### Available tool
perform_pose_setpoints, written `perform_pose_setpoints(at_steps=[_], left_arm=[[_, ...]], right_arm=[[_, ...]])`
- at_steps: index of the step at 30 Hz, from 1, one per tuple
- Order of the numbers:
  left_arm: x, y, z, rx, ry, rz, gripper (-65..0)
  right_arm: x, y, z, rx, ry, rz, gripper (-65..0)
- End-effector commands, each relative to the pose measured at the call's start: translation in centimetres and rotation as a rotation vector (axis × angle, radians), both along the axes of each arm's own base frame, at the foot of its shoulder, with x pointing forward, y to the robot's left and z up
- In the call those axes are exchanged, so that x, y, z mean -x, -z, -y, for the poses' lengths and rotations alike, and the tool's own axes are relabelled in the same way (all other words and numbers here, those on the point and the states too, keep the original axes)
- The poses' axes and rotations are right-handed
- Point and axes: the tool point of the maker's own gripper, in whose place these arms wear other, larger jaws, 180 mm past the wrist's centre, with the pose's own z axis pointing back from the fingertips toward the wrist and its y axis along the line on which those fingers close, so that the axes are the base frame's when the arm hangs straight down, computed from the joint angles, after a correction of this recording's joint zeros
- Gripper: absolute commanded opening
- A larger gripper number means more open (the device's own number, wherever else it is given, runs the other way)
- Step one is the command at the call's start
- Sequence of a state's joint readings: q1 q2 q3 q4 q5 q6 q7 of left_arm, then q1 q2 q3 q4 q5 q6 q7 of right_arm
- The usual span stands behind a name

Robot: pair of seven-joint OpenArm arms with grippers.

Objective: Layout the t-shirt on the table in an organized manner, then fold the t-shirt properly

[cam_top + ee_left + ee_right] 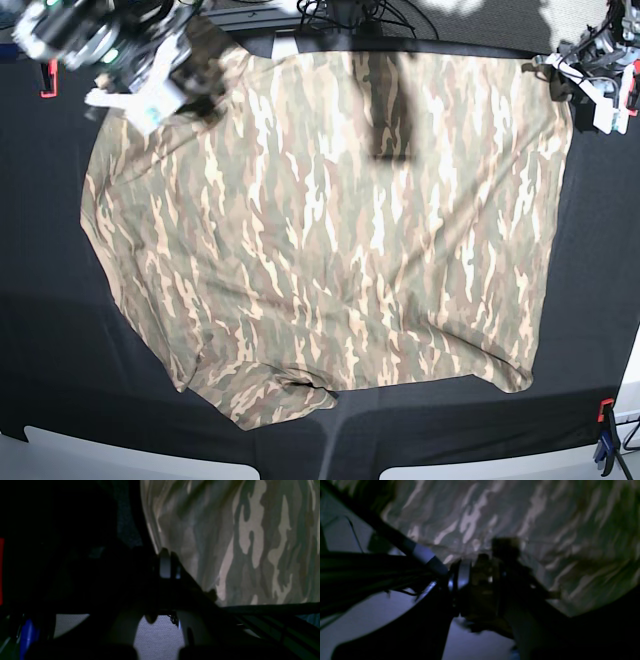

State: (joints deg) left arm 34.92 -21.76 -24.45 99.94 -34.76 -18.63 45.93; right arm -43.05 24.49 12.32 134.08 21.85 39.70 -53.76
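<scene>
The camouflage t-shirt (330,230) lies spread over the black table (40,330), with a sleeve bunched at its near left edge. At the shirt's far right corner, my left gripper (556,82) is shut on the fabric. In the left wrist view the t-shirt (250,542) hangs beside the dark closed left gripper (212,595). My right gripper (205,85) sits at the far left corner, blurred. In the right wrist view the right gripper (530,570) has its dark jaws a little apart against the t-shirt (545,517).
A red clamp (47,78) stands at the far left table edge. Another clamp (603,430), red and blue, is at the near right. Cables (340,12) lie beyond the far edge. A dark shadow (390,110) falls on the shirt's upper middle.
</scene>
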Motion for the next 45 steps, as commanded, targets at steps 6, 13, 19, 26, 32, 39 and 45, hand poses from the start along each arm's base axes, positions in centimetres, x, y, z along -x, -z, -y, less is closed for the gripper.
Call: perform_pose_setpoints(at_steps=[6, 13, 19, 26, 32, 39, 45], left_arm=[[-0.4, -0.6, -0.3, -0.005, 0.008, 0.021, -65.0], [-0.4, -0.6, -0.3, -0.005, 0.008, 0.021, -65.0], [-0.4, -0.6, -0.3, -0.005, 0.008, 0.021, -65.0], [-0.4, -0.6, -0.3, -0.002, 0.007, 0.023, -65.0], [-0.4, -0.6, -0.3, -0.002, 0.007, 0.022, -65.0], [-0.4, -0.6, -0.3, -0.002, 0.007, 0.023, -65.0], [-0.4, -0.7, -0.3, -0.002, 0.007, 0.023, -65.0]], right_arm=[[5.1, 2.2, 0.1, 0.156, -0.209, -0.108, -51.1], [13.8, 3.8, 1.1, 0.350, -0.496, -0.223, -51.1], [11.6, 2.1, 2.6, 0.547, -0.418, 0.069, -51.1], [12.6, 4.7, 6.7, 0.725, -0.418, 0.134, -51.1], [11.0, 9.8, 9.1, 0.837, -0.389, 0.148, -51.1], [9.6, 10.3, 4.7, 0.825, -0.525, 0.336, -51.1], [13.4, 9.9, 2.3, 0.778, -0.611, 0.329, -51.1]])
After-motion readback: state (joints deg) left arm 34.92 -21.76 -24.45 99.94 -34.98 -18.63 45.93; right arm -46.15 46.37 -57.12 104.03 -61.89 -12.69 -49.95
